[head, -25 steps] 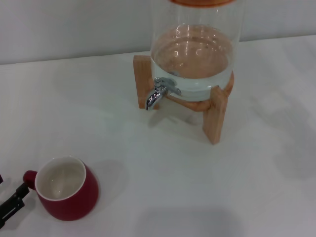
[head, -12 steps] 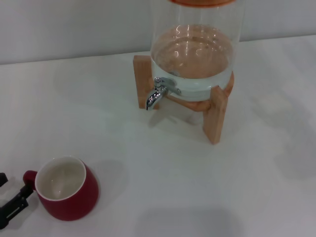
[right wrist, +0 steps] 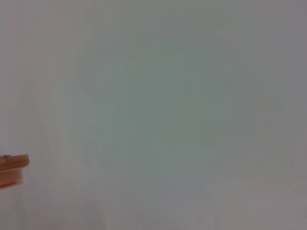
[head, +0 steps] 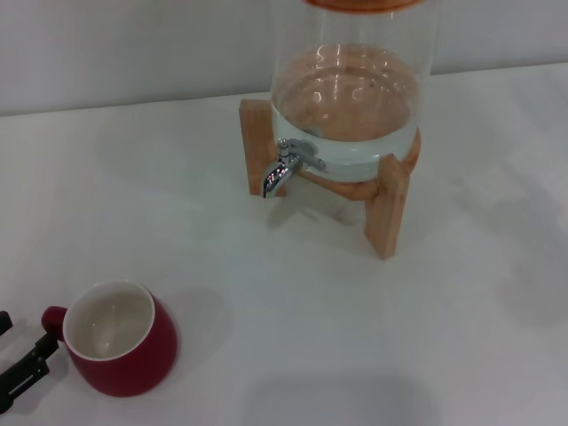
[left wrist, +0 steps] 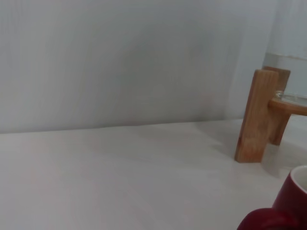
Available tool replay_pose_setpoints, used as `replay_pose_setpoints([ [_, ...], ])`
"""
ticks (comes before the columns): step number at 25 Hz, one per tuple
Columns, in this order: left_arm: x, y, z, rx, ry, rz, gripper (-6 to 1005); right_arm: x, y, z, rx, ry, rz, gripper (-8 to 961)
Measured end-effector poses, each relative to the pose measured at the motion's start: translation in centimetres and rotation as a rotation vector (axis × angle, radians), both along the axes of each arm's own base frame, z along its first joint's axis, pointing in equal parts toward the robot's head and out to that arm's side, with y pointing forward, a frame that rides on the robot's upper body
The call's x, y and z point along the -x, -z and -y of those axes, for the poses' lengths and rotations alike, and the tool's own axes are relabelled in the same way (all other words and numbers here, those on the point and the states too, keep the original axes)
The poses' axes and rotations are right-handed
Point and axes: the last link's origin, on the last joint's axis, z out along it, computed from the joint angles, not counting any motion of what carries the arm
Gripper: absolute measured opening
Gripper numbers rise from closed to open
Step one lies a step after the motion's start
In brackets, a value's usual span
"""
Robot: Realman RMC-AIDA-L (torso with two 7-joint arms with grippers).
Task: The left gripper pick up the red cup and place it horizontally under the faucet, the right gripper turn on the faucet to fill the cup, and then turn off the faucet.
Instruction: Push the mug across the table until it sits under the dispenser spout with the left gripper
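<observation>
The red cup (head: 120, 337) stands upright on the white table at the front left, cream inside showing, its handle pointing left. My left gripper (head: 18, 348) is at the picture's lower left edge, open, with one black finger (head: 28, 366) just beside the handle and the other at the frame edge. The cup's rim and handle also show in the left wrist view (left wrist: 288, 208). The chrome faucet (head: 282, 169) sticks out of the glass dispenser, spout down, with nothing under it. My right gripper is out of view.
The glass dispenser (head: 351, 89), part full of water, sits on a wooden stand (head: 386, 209) at the back centre. A stand leg shows in the left wrist view (left wrist: 254, 117). White table (head: 293, 302) lies between cup and faucet. A wall runs behind.
The left gripper has barely moved; its second finger still peeks in at the left edge. The cup and faucet have not moved.
</observation>
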Motion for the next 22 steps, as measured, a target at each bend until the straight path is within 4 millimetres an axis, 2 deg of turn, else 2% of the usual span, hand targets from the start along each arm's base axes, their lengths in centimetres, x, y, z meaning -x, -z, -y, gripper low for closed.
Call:
replay_pose_setpoints([
  [11, 0.0, 0.0, 0.0, 0.001, 0.002, 0.000, 765, 0.1, 0.1, 0.3, 0.006, -0.007, -0.004, 720],
  [22, -0.4, -0.1, -1.2, -0.007, 0.012, -0.010, 765, 0.0, 0.1, 0.4, 0.006, -0.004, -0.006, 720],
])
